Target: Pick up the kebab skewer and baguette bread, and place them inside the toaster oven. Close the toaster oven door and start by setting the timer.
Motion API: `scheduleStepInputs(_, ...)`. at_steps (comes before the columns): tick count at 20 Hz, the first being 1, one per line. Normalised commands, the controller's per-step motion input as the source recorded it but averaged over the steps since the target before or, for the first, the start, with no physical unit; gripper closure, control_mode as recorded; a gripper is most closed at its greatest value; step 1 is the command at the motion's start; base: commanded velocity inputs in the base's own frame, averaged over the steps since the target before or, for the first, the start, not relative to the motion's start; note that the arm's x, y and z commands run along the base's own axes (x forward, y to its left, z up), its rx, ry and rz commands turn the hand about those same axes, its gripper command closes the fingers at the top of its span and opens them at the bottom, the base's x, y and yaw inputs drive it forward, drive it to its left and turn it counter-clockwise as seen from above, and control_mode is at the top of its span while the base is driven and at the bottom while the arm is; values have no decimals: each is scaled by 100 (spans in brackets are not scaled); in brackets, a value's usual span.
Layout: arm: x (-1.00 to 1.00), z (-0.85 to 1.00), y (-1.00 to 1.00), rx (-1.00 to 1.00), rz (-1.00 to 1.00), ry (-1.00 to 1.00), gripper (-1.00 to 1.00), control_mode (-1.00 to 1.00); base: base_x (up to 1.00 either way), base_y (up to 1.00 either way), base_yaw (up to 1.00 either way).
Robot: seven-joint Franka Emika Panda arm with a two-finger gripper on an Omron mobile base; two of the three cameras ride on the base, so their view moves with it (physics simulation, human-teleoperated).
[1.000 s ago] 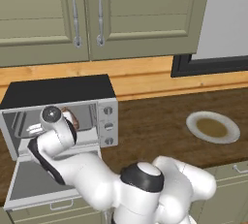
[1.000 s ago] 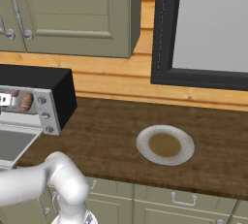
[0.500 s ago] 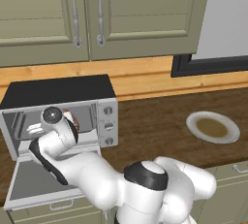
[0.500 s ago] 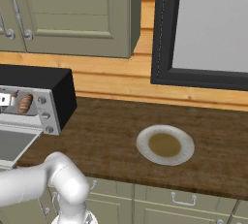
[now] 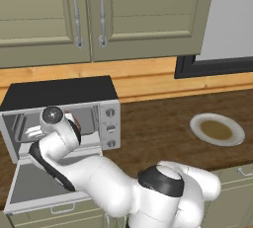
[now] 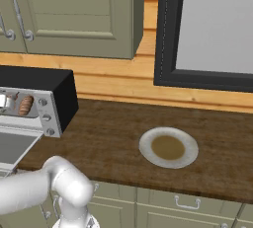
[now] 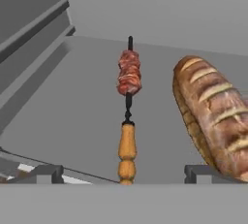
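Inside the toaster oven [image 5: 59,94], bare floor lies left of the kebab skewer [image 7: 128,116]; baguette bread [image 7: 215,116] crowds its right.

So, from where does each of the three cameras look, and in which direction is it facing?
Left base view: behind the arm's left, facing forward and down at the toaster oven; the arm rises lower right.
Right base view: behind its right, over the counter and plate; the arm is lower left.
Hand view: looks into the oven at the kebab skewer and baguette bread; open fingers at bottom.
Both base views share oven and plate.
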Motion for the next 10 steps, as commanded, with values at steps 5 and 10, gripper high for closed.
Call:
scheduleStepInputs(5,-83,0,-2,1,0,5,-100,-100,0,0,0)
scheduleStepInputs(10,-15,0,-4,1,0,8,-100,-100,0,0,0)
